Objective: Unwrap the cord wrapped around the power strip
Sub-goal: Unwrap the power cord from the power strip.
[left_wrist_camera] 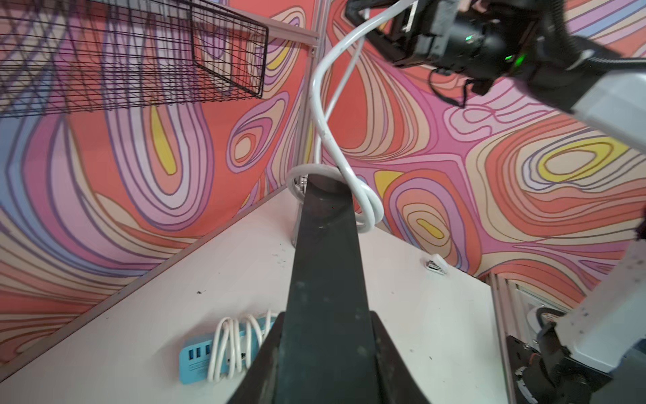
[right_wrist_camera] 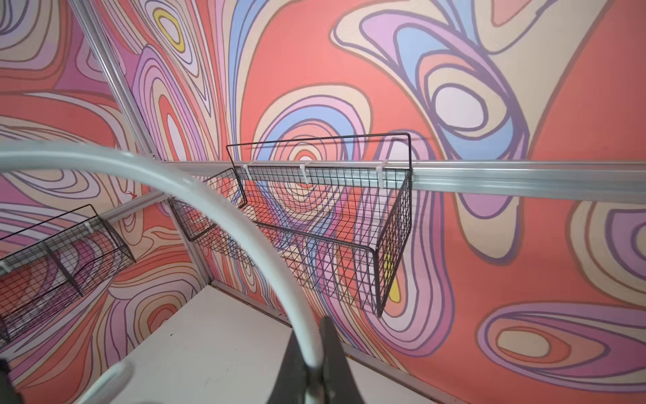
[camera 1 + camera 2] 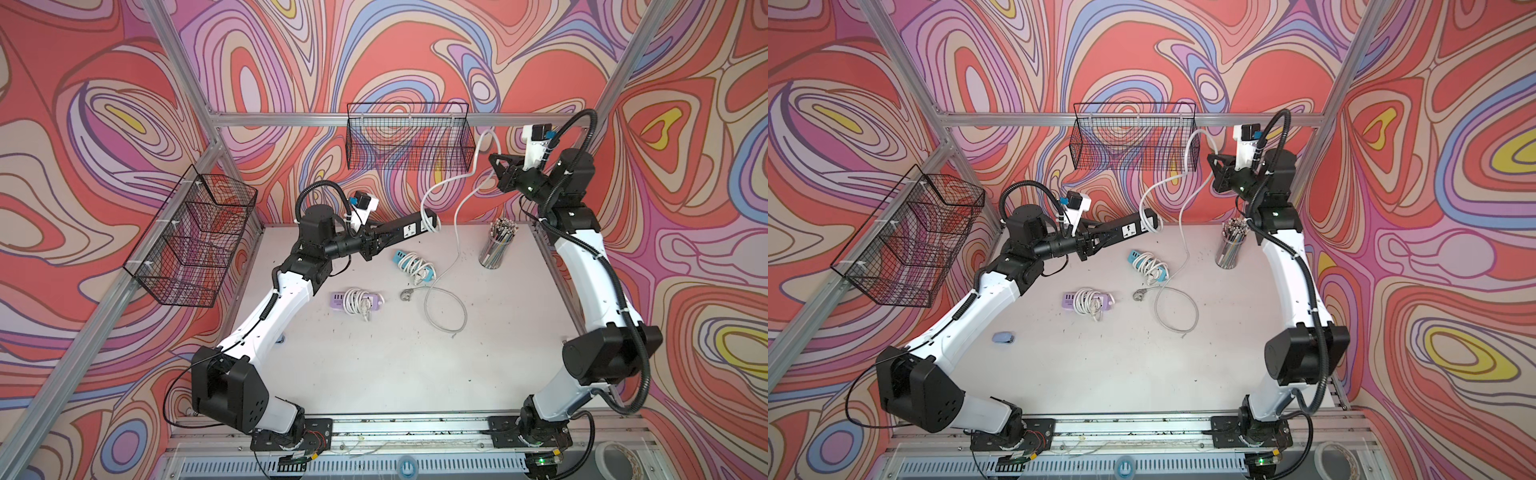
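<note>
The speckled white desk (image 3: 374,365) sits between swirl-patterned walls (image 3: 83,124) hung with wire baskets (image 3: 409,139). Above its rear, the left end effector (image 3: 374,244) clamps one end of the black power strip (image 3: 405,229); a few turns of white cord (image 3: 457,224) wrap its far end. The right end effector (image 3: 495,161) pinches that cord high up; the slack drops between a wrapped blue power strip (image 3: 413,264) and a pencil cup (image 3: 496,247), near a purple power strip (image 3: 357,301).

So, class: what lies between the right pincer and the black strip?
Only the white cord, slack in mid-air, from right pincer to coils round the strip's end; both top views show it.
</note>
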Robot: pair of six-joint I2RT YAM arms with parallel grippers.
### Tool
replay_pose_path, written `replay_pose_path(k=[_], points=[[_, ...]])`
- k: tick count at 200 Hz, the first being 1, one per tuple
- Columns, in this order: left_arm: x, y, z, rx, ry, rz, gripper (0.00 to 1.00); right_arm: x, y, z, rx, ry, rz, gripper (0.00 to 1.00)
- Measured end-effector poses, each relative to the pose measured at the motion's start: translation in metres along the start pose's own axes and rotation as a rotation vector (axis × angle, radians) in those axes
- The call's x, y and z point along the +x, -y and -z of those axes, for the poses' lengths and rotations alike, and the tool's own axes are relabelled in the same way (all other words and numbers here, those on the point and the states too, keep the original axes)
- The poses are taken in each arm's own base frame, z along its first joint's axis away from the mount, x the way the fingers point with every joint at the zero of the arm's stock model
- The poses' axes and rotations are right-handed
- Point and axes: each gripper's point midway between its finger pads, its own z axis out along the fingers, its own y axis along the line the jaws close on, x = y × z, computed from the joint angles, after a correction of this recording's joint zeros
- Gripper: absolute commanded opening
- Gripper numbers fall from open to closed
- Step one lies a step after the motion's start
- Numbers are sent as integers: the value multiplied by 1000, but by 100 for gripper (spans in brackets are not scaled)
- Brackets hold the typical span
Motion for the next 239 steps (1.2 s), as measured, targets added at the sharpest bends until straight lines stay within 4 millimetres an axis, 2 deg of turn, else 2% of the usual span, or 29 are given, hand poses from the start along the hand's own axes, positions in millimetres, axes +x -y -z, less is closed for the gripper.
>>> replay_pose_path(k=[25,47,70,112,140,168,210,239], points=[[-1,-14,10,-130,7,-56,0,2,-12,32,18,-4,-3,0],[-7,-23,25,-241,28,-111,0,28,-6,46,58,-54,-33,0],[-14,-30,43,-335,65,-147,0,77,10,51,111,-153,-94,0],[-29,-45,73,-471,148,-181,0,192,28,63,178,-377,-250,0],[-39,-57,93,-548,204,-189,0,245,30,75,209,-471,-343,0],[-47,-65,112,-604,255,-188,0,278,30,85,236,-530,-401,0],[-65,-64,128,-595,350,-164,0,299,41,88,299,-559,-431,0],[-76,-62,135,-570,409,-137,0,339,50,94,371,-632,-460,0]])
